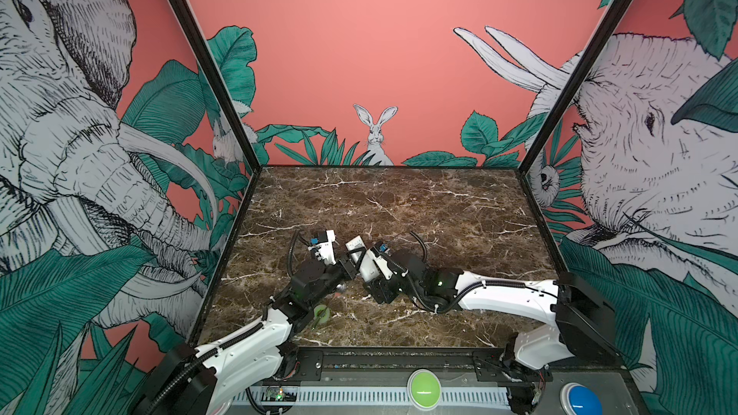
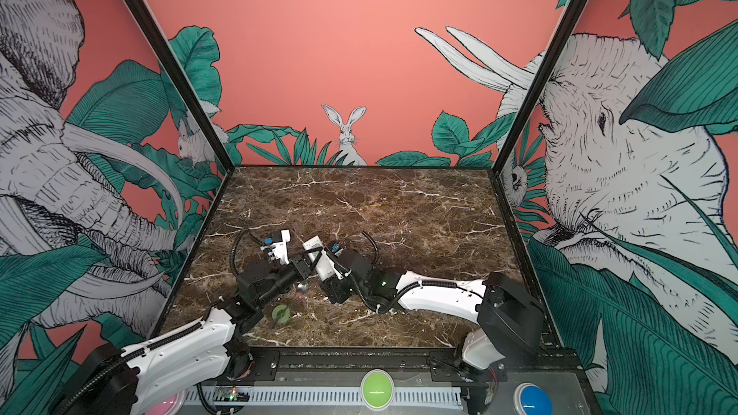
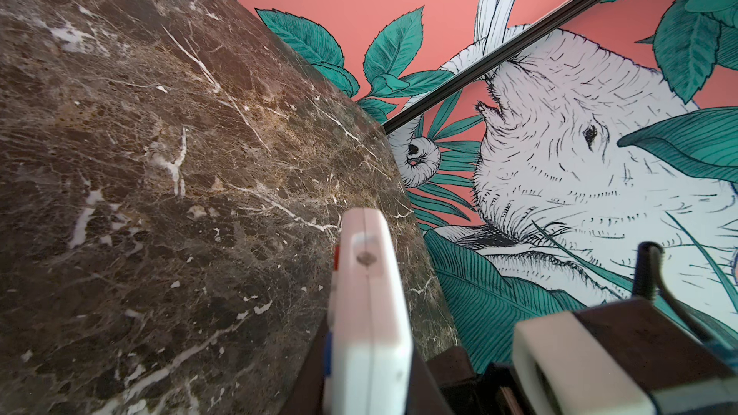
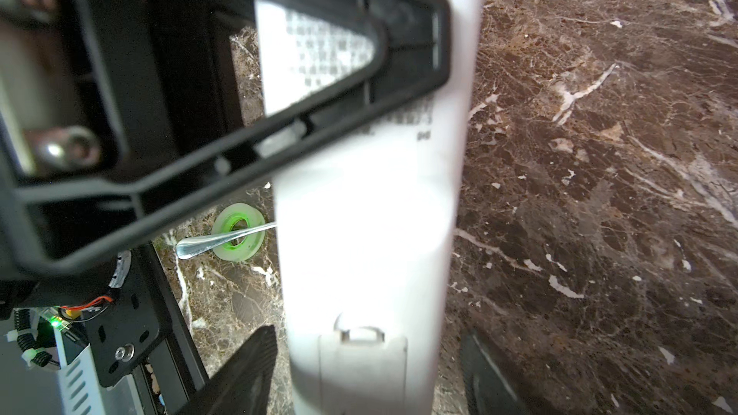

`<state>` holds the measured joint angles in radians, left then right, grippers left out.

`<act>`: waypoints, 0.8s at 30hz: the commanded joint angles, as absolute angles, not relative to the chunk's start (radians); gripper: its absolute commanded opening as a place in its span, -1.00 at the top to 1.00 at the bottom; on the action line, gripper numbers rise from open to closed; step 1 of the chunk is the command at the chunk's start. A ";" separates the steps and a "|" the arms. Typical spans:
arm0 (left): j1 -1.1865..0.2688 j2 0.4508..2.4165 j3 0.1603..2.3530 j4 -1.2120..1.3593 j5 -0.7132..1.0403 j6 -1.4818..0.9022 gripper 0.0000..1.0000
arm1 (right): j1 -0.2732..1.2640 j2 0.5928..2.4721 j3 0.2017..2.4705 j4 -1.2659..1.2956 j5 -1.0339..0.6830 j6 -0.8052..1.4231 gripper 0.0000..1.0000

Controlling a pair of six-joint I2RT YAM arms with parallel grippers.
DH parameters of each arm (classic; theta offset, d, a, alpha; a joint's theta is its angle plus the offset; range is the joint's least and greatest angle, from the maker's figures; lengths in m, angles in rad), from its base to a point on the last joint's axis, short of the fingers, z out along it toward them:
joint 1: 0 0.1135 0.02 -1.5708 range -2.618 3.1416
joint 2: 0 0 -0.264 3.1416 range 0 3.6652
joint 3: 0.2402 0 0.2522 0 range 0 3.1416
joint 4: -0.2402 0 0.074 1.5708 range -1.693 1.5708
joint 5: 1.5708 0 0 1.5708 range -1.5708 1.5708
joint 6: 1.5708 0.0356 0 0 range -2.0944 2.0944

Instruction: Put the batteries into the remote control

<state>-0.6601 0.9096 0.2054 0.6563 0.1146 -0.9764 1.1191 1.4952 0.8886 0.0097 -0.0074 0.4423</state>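
Nearest the lens in both top views, a green push button (image 1: pixel 424 389) (image 2: pixel 375 388) on the front rail, with a blue button (image 1: pixel 581 401) off to its right. Beyond them, over the brown marbled surface (image 1: pixel 439 209), two arms stretched in to meet about midway between the left and right edges, somewhat nearer the front edge than the back. There, clamped shut on the remote control (image 1: pixel 355 242), the left gripper (image 1: pixel 356 253), with the white tip poking out past its black fingers toward the back edge. Alongside, the right arm (image 1: pixel 499 293), wrist almost against the left one. Toward the front-left corner, close by the left arm, a green ring (image 1: pixel 325 313) lying flat and a metal spoon (image 1: pixel 340 286) laid across it. From the left wrist, the remote control (image 3: pixel 367 313) seen edge-on and held clear of the surface (image 3: pixel 159 153), red and blue buttons just showing along one side, dark fingers (image 3: pixel 309 389) pinching it low down. From the right wrist, the plain white back of the remote control (image 4: pixel 371 253), a small cover panel (image 4: pixel 361 373) in place at the near end. Around that end, the right gripper (image 4: pixel 365 377), spread open, fingers (image 4: pixel 243 369) on either side of the bar and not squeezing it. Further along, one of the left fingers (image 4: pixel 411 25) crossing the blurred printed label. Behind the bar, the spoon (image 4: pixel 215 242) handle resting over the green ring (image 4: pixel 235 255).
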 commanded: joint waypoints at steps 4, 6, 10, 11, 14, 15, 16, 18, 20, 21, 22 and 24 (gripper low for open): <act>-0.658 0.888 0.216 0.689 0.120 -0.982 1.00 | 1.121 1.500 0.882 0.031 -0.026 0.463 -0.38; -0.659 0.888 0.219 0.689 0.119 -0.981 1.00 | 1.120 1.499 0.877 0.038 -0.033 0.464 -0.37; -0.656 0.890 0.223 0.685 0.123 -0.981 1.00 | 1.121 1.485 0.852 0.068 -0.034 0.473 -0.36; -0.655 0.888 0.223 0.686 0.124 -0.981 1.00 | 1.120 1.483 0.843 0.076 -0.034 0.477 -0.36; -0.653 0.887 0.222 0.684 0.123 -0.983 1.00 | 1.121 1.484 0.826 0.105 -0.038 0.489 -0.34; -0.654 0.888 0.223 0.684 0.125 -0.984 1.00 | 1.121 1.485 0.823 0.111 -0.039 0.491 -0.33; -0.652 0.888 0.224 0.683 0.125 -0.985 1.00 | 1.121 1.486 0.823 0.113 -0.040 0.492 -0.31; -0.651 0.888 0.225 0.681 0.126 -0.985 1.00 | 1.121 1.488 0.822 0.118 -0.040 0.494 -0.28; -0.652 0.889 0.225 0.680 0.125 -0.985 1.00 | 1.120 1.486 0.819 0.120 -0.036 0.498 -0.22; -0.652 0.891 0.226 0.678 0.126 -0.985 1.00 | 1.120 1.484 0.815 0.122 -0.032 0.500 -0.18; -0.652 0.891 0.226 0.677 0.126 -0.985 1.00 | 1.120 1.482 0.811 0.125 -0.029 0.504 -0.14; -0.651 0.898 0.227 0.680 0.125 -0.985 1.00 | 1.121 1.480 0.799 0.134 -0.028 0.513 -0.06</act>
